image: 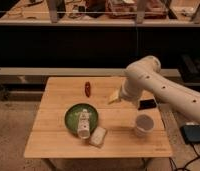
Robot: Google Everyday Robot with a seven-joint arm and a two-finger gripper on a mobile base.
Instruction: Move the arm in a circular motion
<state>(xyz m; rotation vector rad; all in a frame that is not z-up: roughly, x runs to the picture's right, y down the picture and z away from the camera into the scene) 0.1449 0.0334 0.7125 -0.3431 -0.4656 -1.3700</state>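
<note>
The arm (pixel 158 87) is cream-white, made of thick rounded segments with small dark dots. It comes in from the right edge, bends at a rounded elbow (pixel 145 67) above the table's back right, and reaches down to the left. Its small pale gripper (pixel 114 97) hangs over the middle of the wooden table (pixel 53 130), right of a small red thing (pixel 87 88) and above and right of the green plate (pixel 73 116). I see nothing held in it.
A pale bottle (pixel 83 123) lies on the green plate. A pale packet (pixel 98 136) lies at the plate's front right. A white cup (pixel 143 125) stands at front right, a flat black thing (pixel 148 104) behind it. Dark shelving (pixel 68 45) runs behind the table.
</note>
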